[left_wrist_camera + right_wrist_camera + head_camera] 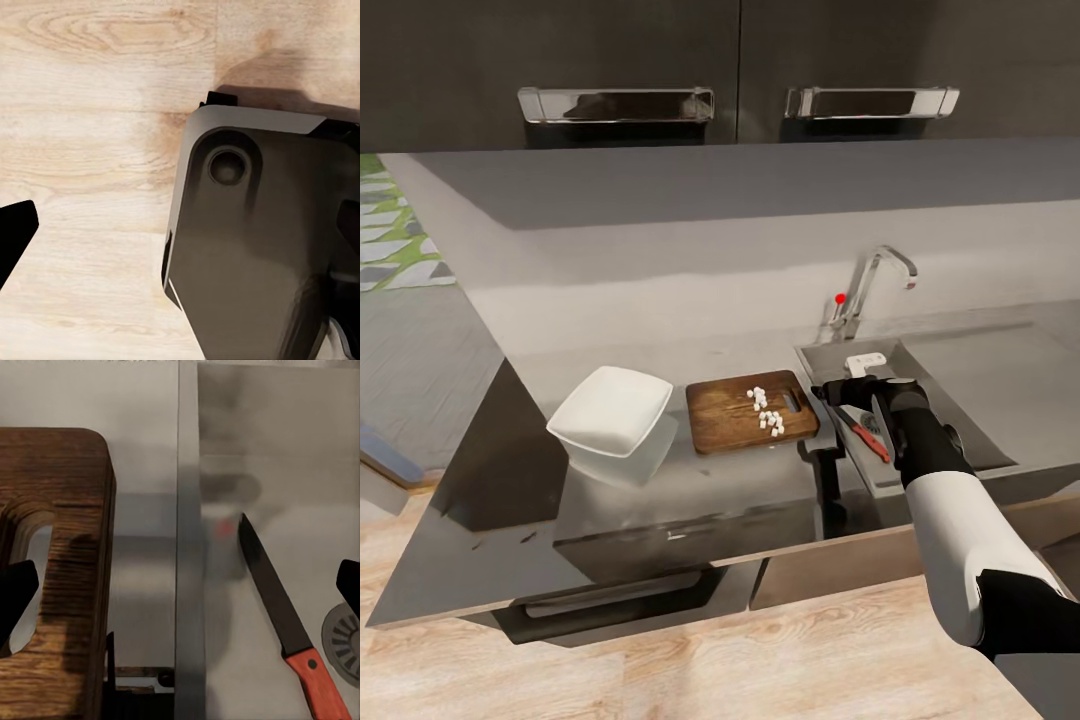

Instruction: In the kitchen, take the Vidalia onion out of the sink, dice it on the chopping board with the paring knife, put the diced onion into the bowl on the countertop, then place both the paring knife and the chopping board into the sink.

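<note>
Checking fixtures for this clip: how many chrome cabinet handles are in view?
2: one long chrome handle on the dark upper cabinet above the white squarish bowl, the other above the steel sink.

- The countertop [610,500] runs across the head view; the sink [960,400] is set into its right part, with the faucet [870,285] behind the basin
- The chopping board [735,415] lies on the countertop just left of the sink; diced onion pieces [767,410] sit on its right half, near the slot
- The bowl [610,410] stands on the countertop left of the board, close beside it
- The paring knife [285,615] lies in the sink, near the drain [345,637]; the basin's edge runs between knife and board
- The right gripper [860,395] hangs over the sink's left edge, between board and knife
</note>
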{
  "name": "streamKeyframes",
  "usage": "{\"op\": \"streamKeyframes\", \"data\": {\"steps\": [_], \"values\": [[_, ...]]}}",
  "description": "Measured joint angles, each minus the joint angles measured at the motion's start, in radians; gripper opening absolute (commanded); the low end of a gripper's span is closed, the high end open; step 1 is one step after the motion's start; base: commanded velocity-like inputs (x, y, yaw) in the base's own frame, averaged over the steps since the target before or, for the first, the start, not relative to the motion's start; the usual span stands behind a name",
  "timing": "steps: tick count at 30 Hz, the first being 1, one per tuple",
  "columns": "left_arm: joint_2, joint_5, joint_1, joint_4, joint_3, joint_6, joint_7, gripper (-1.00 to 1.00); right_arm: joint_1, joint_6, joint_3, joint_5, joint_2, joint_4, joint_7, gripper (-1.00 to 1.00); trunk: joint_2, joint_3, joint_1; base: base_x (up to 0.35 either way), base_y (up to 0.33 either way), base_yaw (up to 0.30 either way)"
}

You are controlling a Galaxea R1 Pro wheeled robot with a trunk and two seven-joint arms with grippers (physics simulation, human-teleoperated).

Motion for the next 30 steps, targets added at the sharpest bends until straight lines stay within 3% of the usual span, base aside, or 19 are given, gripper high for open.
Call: {"op": "streamKeyframes", "data": {"steps": [23, 30], "values": [[0.000, 0.000, 0.000, 0.000, 0.000, 0.000, 0.000, 1.00, 0.000, 0.000, 0.003, 0.000, 0.002, 0.002, 0.001, 1.00, 0.000, 0.000, 0.000, 0.001, 0.000, 0.000], [0.000, 0.000, 0.000, 0.000, 0.000, -0.001, 0.000, 1.00, 0.000, 0.000, 0.003, 0.000, 0.003, 0.004, 0.001, 1.00, 0.000, 0.000, 0.000, 0.117, 0.000, 0.000]]}}
